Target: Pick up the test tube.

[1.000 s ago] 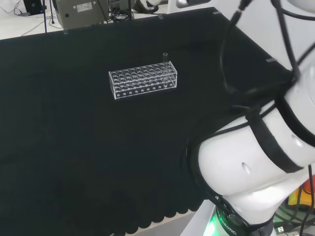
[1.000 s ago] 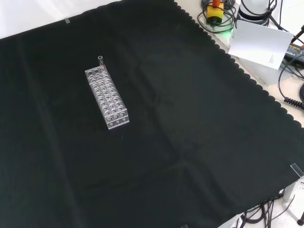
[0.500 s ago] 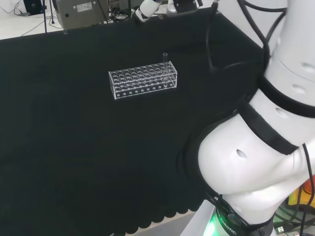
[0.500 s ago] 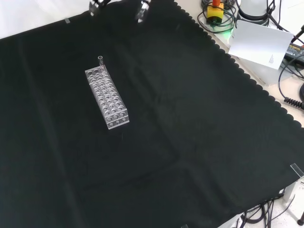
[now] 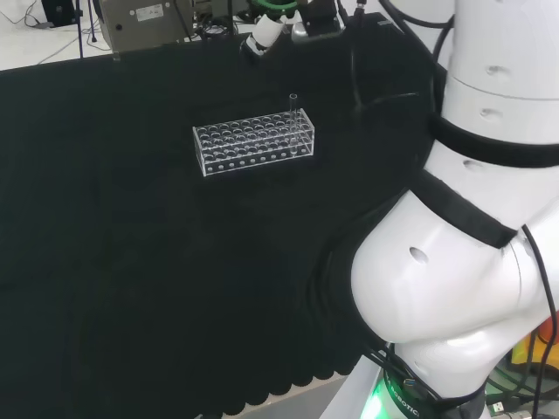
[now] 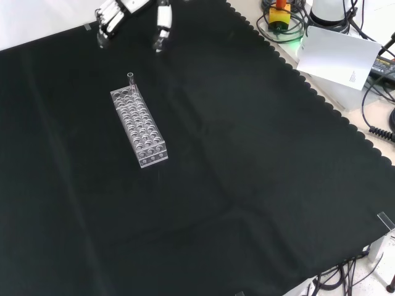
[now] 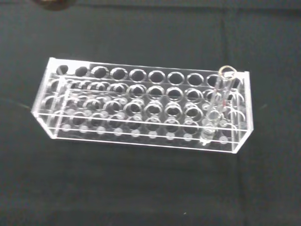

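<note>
1. Clear glass test tube (image 6: 131, 78): upright in a hole second from the end of the clear plastic rack (image 6: 139, 127).
2. Black-and-white hand (image 6: 126, 11): above the rack's tube end, apart from it, fingers (image 6: 163, 24) spread wide, holding nothing.

Glossy white arm links (image 5: 454, 288) with black bands and cables, black-and-white robot hand (image 6: 114, 12)

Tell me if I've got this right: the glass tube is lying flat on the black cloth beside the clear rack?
Not quite. The glass tube is standing in a hole near one end of the clear rack, not lying on the black cloth. The wrist view shows it plainly.
</note>
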`<state>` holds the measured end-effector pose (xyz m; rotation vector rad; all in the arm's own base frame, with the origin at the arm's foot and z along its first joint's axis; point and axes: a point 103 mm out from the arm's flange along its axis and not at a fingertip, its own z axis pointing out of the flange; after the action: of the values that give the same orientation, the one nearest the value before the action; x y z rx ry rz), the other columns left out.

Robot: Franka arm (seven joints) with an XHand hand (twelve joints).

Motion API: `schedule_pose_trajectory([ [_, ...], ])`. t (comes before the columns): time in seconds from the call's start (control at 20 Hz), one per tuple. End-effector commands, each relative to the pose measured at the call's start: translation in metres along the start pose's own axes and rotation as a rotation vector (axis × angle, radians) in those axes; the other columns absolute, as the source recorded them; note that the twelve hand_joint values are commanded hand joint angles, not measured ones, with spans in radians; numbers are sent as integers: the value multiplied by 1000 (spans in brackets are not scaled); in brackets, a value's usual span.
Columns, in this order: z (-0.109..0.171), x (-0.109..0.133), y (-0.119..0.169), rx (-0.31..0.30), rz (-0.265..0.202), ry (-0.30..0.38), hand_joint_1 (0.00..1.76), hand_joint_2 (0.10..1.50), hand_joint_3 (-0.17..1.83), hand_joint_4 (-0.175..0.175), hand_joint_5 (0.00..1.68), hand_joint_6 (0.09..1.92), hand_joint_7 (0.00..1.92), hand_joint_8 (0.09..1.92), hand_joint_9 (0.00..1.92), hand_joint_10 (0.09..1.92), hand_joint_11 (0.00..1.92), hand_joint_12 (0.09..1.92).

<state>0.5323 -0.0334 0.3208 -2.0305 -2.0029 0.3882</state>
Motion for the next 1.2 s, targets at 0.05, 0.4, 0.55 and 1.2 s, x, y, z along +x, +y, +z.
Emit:
schedule_pose_trajectory([
  [0.05,29,-35,33,68,62,-6,723,732,475,-75,273,87,100,820,126,921,0,1546],
  [0.4,62,-61,41,128,118,79,750,708,512,-85,319,87,194,854,187,917,0,1564],
  [0.55,71,-65,39,139,125,130,763,695,532,-91,345,87,227,863,208,910,6,1565],
  [1.2,84,-59,48,65,112,182,1146,563,841,-94,624,188,698,785,614,731,297,1438],
])
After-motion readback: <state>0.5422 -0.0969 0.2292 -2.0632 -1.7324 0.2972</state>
